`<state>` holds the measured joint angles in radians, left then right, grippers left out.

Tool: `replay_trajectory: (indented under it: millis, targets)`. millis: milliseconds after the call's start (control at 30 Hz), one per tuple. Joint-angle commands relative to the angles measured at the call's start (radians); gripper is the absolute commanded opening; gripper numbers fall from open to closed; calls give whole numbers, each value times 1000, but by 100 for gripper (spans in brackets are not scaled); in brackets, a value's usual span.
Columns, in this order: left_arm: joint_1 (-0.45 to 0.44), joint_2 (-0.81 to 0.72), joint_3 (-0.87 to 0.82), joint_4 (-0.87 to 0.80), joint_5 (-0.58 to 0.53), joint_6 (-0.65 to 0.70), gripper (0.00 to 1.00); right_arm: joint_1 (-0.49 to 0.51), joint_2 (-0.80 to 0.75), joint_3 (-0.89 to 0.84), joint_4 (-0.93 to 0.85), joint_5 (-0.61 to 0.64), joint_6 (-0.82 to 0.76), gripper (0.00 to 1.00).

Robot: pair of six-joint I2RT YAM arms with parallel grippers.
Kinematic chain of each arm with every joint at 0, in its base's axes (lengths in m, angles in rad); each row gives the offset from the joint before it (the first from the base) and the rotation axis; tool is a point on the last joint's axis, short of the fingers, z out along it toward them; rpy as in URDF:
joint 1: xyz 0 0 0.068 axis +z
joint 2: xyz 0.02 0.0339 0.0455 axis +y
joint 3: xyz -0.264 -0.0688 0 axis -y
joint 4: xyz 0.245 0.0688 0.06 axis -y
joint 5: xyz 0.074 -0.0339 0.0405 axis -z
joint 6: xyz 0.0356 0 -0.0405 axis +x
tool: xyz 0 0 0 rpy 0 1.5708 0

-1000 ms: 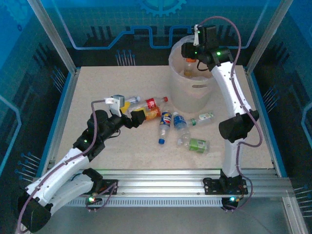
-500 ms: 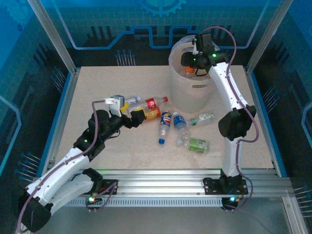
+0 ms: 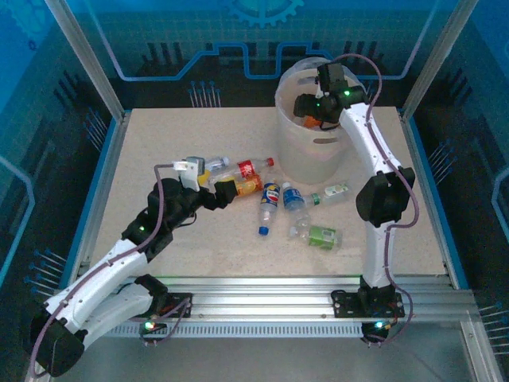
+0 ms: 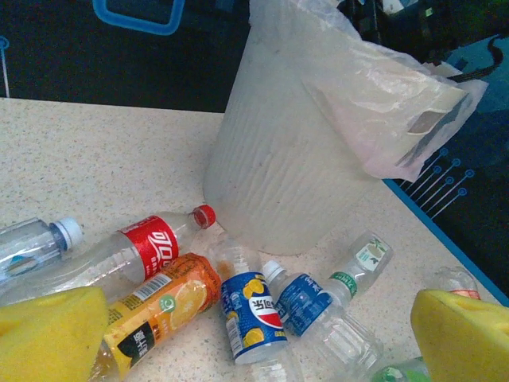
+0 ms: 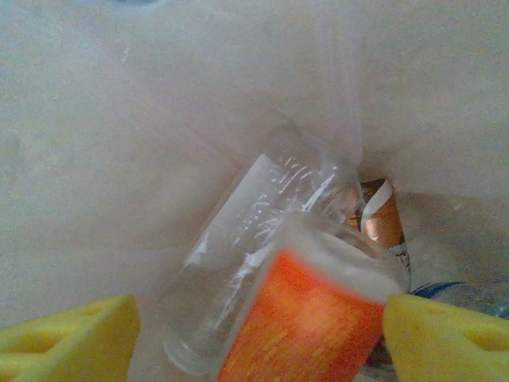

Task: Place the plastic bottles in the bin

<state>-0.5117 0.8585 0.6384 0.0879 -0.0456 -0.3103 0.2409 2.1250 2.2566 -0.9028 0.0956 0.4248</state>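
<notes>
Right arm raised, right gripper (image 3: pixel 312 107) inside the bin (image 3: pixel 314 163), jaws apart, left gripper (image 3: pixel 227 189) wide open, left of the bin.

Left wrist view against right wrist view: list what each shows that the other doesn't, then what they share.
Left wrist: the bin from outside, the table, a red-labelled bottle and a blue-labelled bottle lying on it. Right wrist: the bin's inside, an orange-labelled bottle beside a clear bottle. Shared: the bin, plastic bottles, and yellow pads apart on left gripper and right gripper.

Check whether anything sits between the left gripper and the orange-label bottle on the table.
Nothing visible does. The open left gripper is well above the orange-label bottle, with the red-label bottle lying beside it.
</notes>
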Motion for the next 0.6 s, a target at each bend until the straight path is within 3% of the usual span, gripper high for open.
replay_trajectory:
  millis: [0,233,567]
  targets:
    - [-4,7,27,-27,-30,11,99,-11,-29,22,-30,15,-18,86]
    - [-5,26,51,-77,-62,5,99,-12,-85,67,-73,35,-46,100]
    - [-4,117,185,-293,-120,108,99,-11,-238,12,-103,33,-57,99]
